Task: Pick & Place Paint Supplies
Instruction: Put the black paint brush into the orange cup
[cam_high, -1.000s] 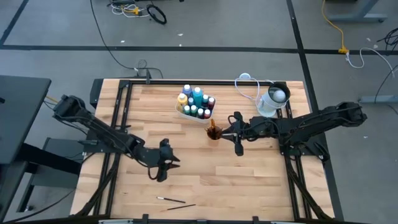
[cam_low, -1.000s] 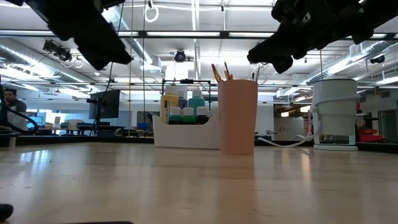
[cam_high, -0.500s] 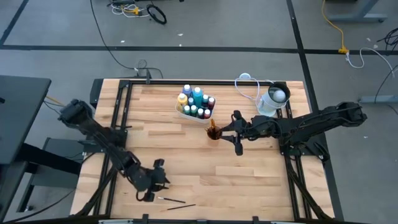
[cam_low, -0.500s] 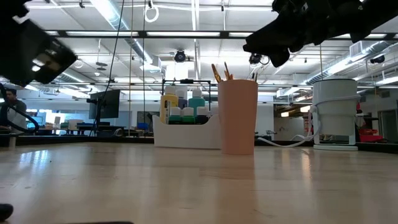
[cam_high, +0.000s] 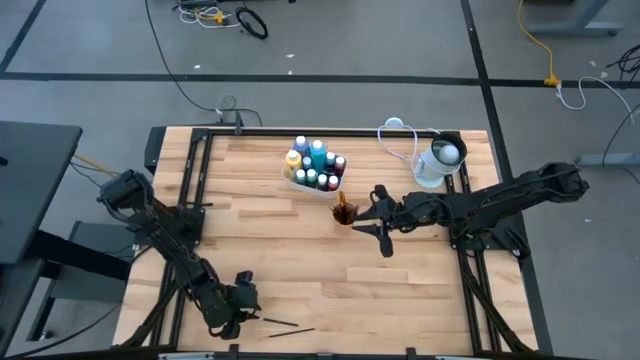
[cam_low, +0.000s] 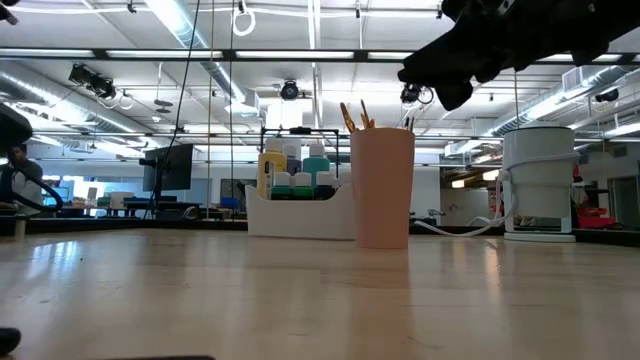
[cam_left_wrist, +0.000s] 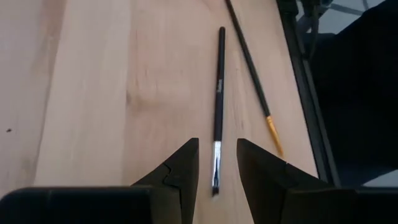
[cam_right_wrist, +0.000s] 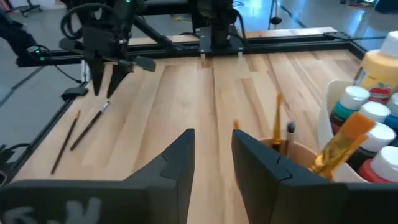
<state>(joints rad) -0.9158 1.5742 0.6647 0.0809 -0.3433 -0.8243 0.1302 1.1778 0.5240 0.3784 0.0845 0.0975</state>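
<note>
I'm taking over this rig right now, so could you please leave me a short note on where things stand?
Left claw: open, empty, low over the table's near edge, fingers straddling the bristle end of a dark brush. A second loose brush lies beside it, closer to the edge.
Right claw: open, empty, hanging beside the cup.
Done: bottles stand in the white caddy at the table's far side; several brushes already stand in the cup.
Left: pick up the two loose brushes and probably put them in the cup.
</note>
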